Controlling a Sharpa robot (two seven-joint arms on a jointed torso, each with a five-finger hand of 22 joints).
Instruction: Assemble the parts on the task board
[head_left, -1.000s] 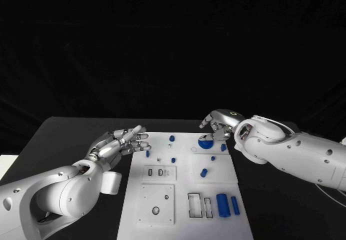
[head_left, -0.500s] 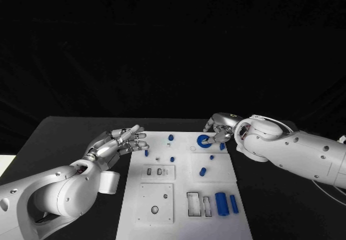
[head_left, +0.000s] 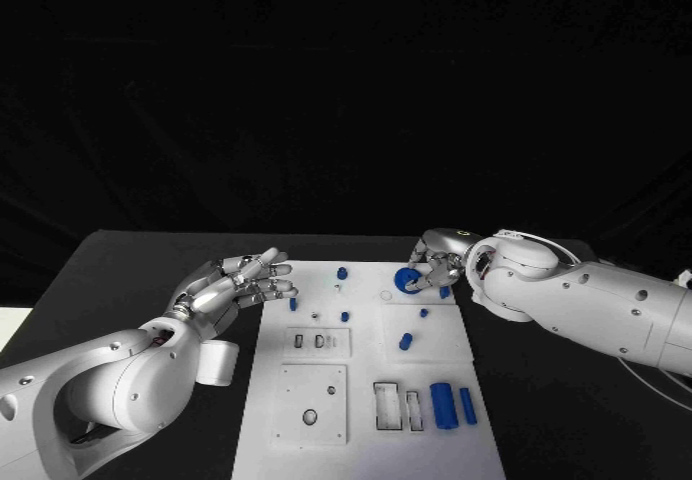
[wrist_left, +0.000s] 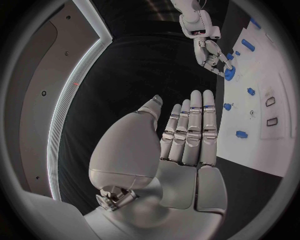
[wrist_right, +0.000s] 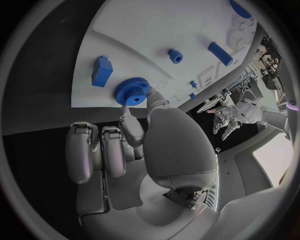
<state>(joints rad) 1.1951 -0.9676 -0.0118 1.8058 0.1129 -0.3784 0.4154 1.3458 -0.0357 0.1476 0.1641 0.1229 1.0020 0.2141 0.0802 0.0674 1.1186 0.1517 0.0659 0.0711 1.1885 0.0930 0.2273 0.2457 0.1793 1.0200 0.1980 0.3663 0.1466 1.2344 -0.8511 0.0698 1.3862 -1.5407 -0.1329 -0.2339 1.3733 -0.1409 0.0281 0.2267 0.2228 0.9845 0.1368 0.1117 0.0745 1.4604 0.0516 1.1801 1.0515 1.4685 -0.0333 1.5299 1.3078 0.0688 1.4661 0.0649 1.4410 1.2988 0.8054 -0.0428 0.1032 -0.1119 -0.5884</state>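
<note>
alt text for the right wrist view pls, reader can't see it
The right hand pinches a blue gear between thumb and a finger at the edge of the white task board. A blue block lies beside the gear, and smaller blue parts sit farther along the board. The left hand hangs open beyond it.

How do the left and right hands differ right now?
The right hand pinches the blue gear at the board's far right edge; the left hand holds nothing. Right fingers curl in; left fingers lie straight, together, over the table beside the board. Both are silver.
</note>
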